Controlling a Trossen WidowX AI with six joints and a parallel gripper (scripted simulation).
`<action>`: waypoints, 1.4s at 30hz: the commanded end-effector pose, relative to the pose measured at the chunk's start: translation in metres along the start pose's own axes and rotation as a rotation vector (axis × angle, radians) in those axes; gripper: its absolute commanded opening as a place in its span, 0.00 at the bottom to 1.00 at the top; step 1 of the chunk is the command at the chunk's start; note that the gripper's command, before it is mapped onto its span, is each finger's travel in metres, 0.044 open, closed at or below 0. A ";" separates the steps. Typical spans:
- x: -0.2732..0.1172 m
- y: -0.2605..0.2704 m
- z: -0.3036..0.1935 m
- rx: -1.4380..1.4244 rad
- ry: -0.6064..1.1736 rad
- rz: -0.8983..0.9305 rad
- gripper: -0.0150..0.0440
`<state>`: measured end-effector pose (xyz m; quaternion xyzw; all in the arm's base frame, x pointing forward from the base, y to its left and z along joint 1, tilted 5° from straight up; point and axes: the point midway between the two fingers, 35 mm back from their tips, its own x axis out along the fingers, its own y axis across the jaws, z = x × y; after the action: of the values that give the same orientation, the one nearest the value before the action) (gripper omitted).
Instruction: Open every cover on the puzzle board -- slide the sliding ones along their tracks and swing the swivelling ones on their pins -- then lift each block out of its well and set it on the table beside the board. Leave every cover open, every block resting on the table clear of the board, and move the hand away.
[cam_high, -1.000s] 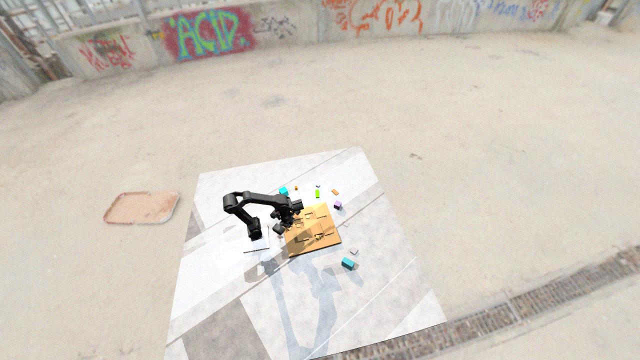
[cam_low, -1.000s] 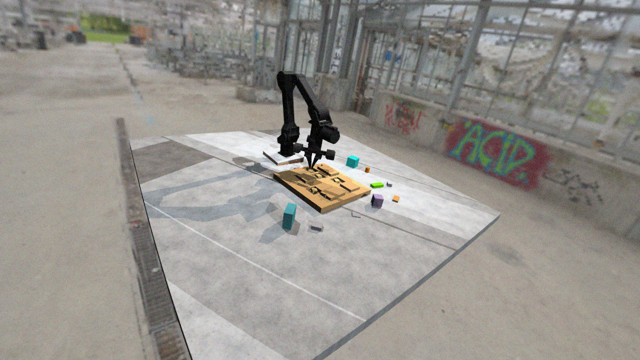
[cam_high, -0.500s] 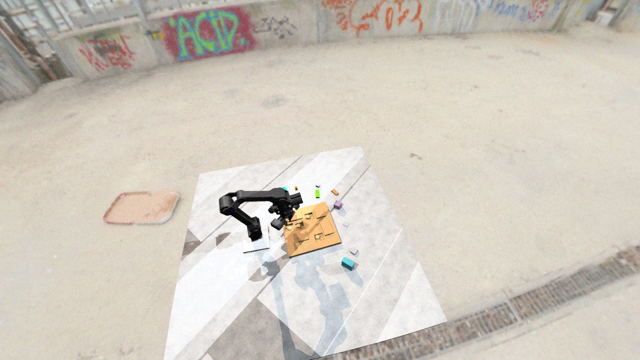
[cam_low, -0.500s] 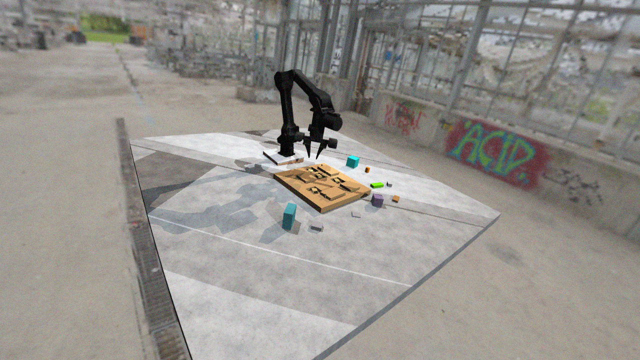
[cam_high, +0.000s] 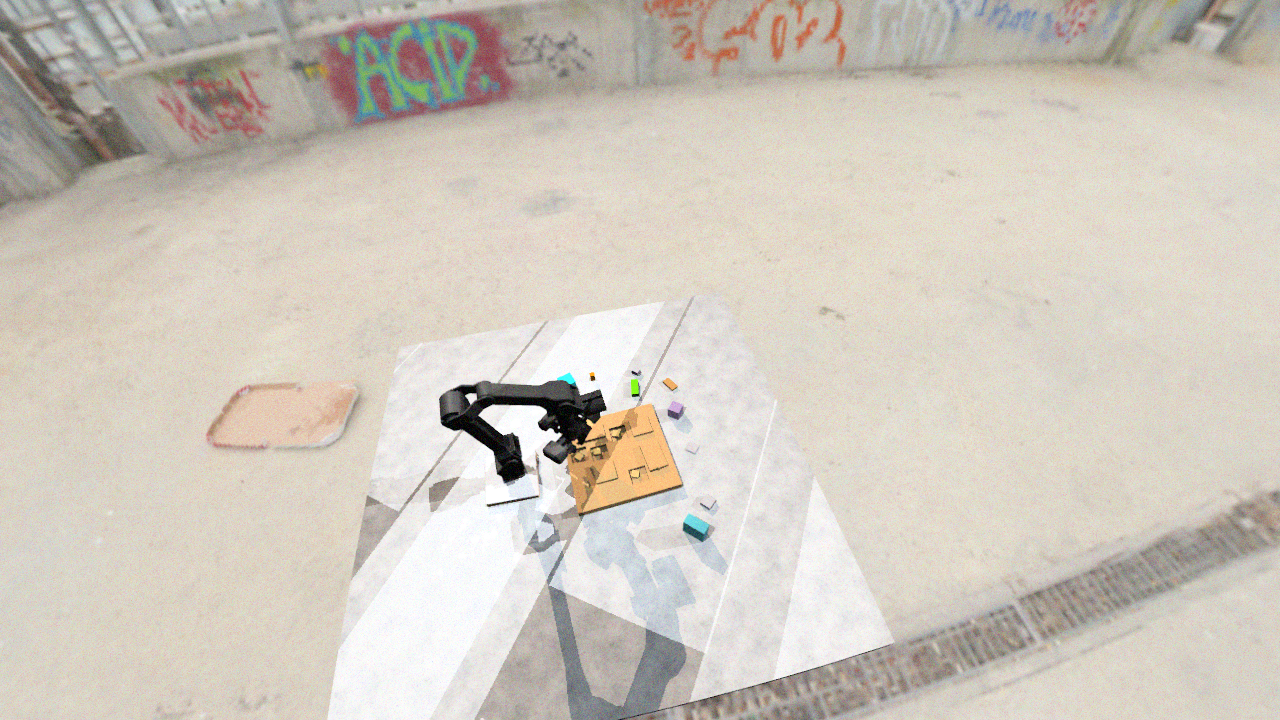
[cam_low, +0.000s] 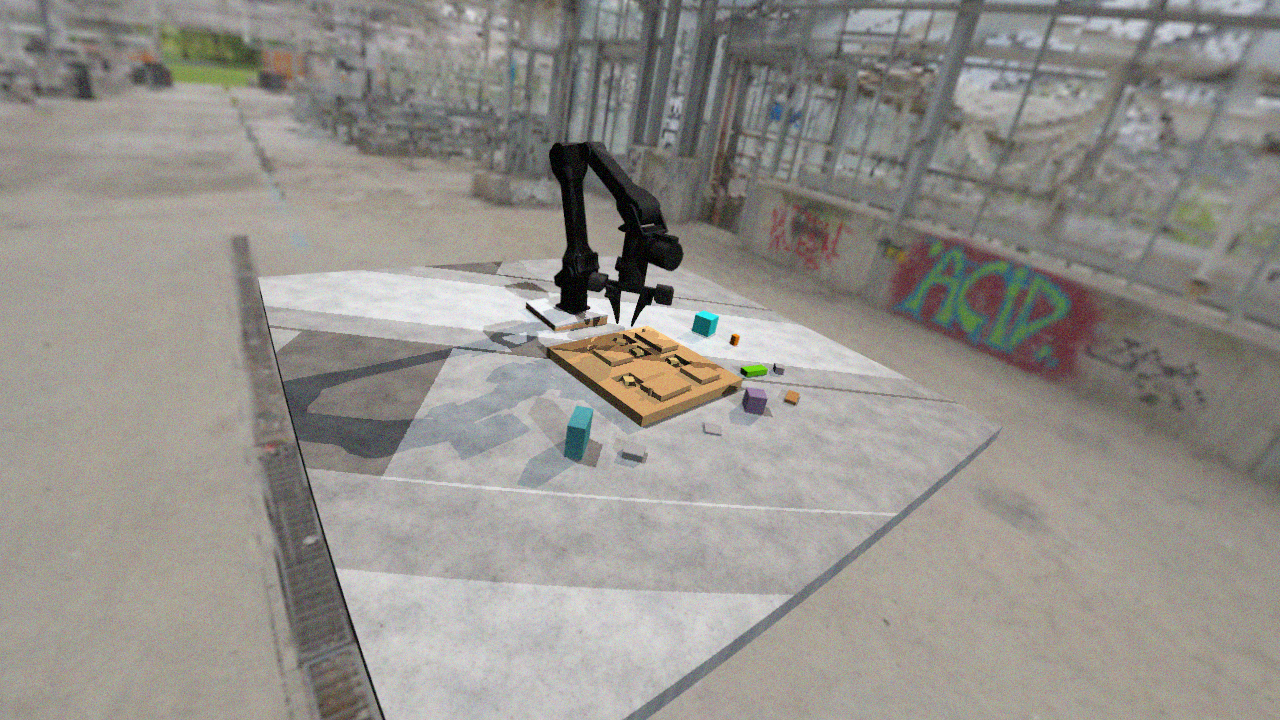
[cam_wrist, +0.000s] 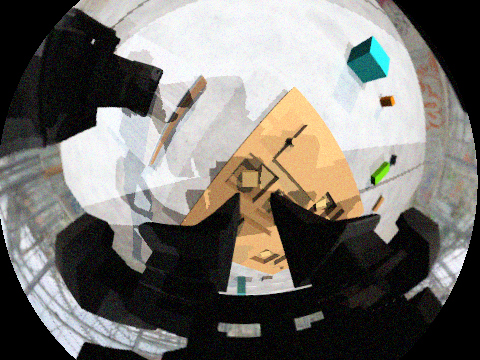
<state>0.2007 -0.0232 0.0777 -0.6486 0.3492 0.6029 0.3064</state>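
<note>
The wooden puzzle board (cam_high: 617, 497) (cam_low: 593, 376) (cam_wrist: 310, 110) lies in front of the arm's base. Its wooden covers, such as one cover (cam_low: 665, 386) near the front corner, stand beside uncovered wells. Pale blocks sit in the wells: one block (cam_wrist: 250, 178) on the side near the base, another block (cam_wrist: 324, 202) (cam_low: 673, 361) toward the right side, and a third block (cam_wrist: 266, 254) (cam_low: 629, 380) toward the far side. My gripper (cam_low: 625, 323) (cam_wrist: 255, 196) is partly open and empty, pointing down above the board's base-side edge. The arm's shadow darkens part of the board.
A cyan cube (cam_high: 566, 379) (cam_low: 705, 323) (cam_wrist: 377, 57), a green block (cam_high: 635, 387) (cam_low: 753, 370) (cam_wrist: 380, 173) and small orange and dark pieces lie beyond one side. A purple cube (cam_high: 675, 409) (cam_low: 754, 400), two grey pieces and a teal block (cam_high: 695, 526) (cam_low: 579, 432) lie around the far side.
</note>
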 end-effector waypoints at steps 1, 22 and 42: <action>0.010 0.001 0.001 -0.003 -0.007 0.005 0.50; 0.014 0.001 0.001 -0.003 -0.007 0.006 0.50; 0.033 0.001 0.001 -0.003 -0.007 0.006 0.50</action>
<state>0.2011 -0.0256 0.0493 -0.6482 0.3498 0.6029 0.3067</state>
